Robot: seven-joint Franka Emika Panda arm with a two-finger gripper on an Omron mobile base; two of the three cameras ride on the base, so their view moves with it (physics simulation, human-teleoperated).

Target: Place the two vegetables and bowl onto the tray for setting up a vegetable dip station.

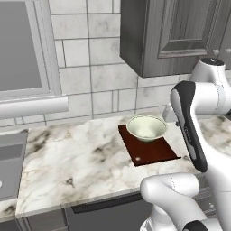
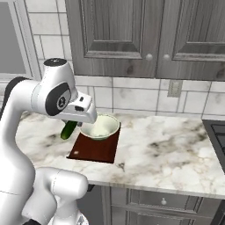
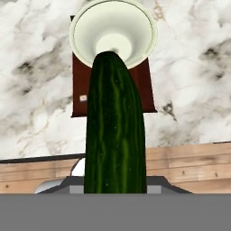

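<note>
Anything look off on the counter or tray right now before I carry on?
Nothing is spilled or damaged. The bowl sits upright at the far end of the tray, its rim overhanging the tray's edge. The pincer holds the dark green vegetable in the air above the tray.

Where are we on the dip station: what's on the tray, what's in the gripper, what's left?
Done: the bowl sits on the far end of the tray. In hand: the gripper holds the dark green vegetable in the air above the tray and bowl, not yet set down. Left: placing it on the tray, then the carrot, which I cannot locate here.
</note>
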